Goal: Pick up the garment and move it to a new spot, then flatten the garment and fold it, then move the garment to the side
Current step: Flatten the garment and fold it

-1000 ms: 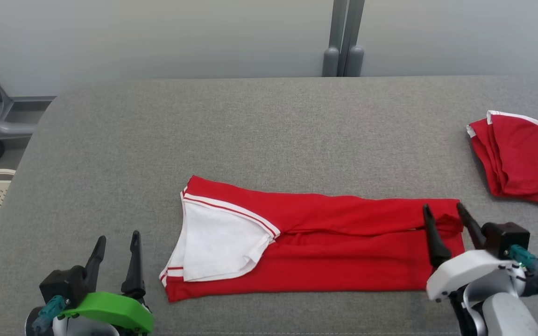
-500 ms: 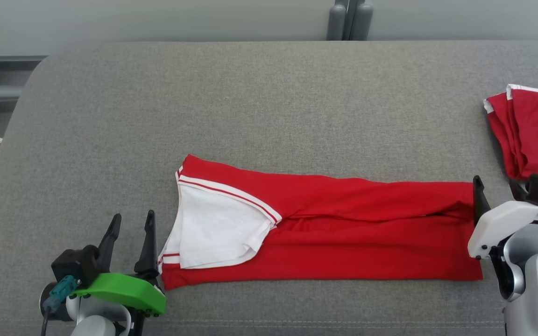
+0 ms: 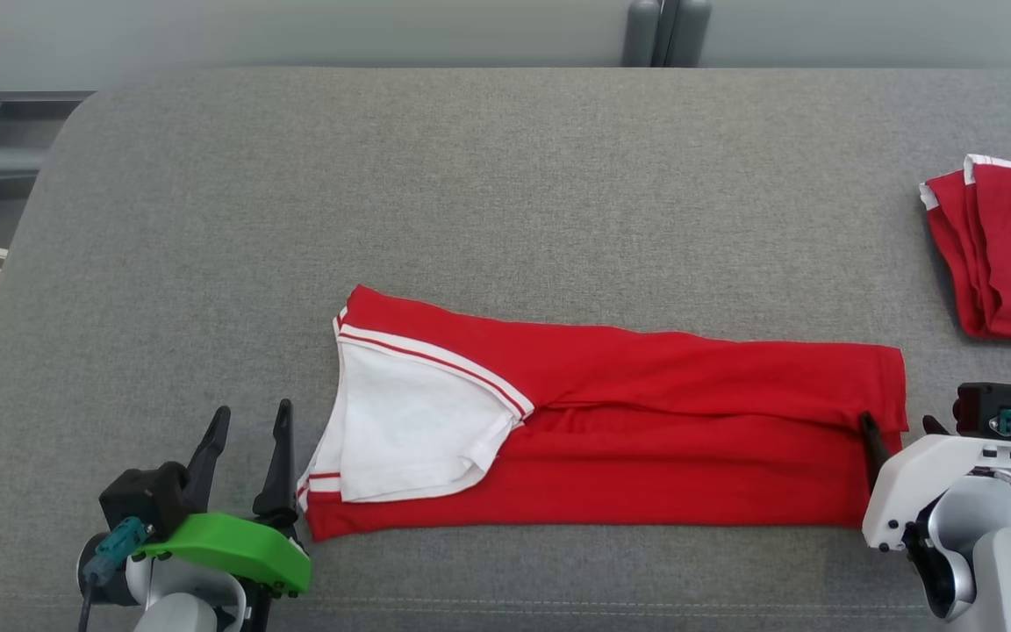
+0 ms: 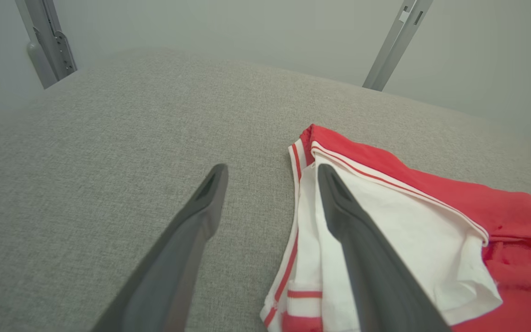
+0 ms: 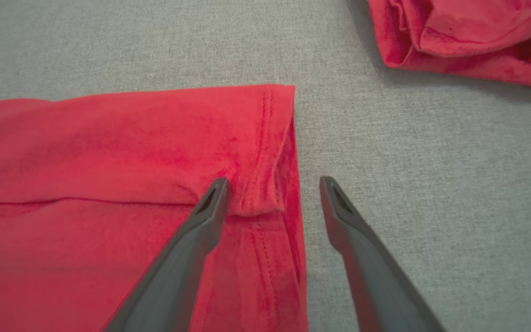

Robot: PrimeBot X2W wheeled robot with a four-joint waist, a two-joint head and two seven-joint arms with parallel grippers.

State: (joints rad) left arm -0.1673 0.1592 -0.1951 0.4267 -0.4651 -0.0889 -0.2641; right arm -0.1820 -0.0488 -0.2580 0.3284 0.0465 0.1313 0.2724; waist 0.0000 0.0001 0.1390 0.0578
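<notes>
the red garment (image 3: 663, 439), folded into a long strip with a white sleeve on its left end, lies flat on the near middle of the grey surface (image 3: 470, 175). the right gripper (image 3: 898, 421), fingers spread, straddles its right hem. the left gripper (image 3: 253, 409), fingers apart and empty, sits just beside its left end. a second red bundle (image 3: 1010, 254) lies at the far right.

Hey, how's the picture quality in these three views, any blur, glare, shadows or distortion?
Head view: soft even light, no glare, red garment sharp. Left wrist view: wide-angle bowing of the table, left gripper fingers slightly soft. Right wrist view: saturated red smears the folds near the right gripper; faint shadow under the second garment.
</notes>
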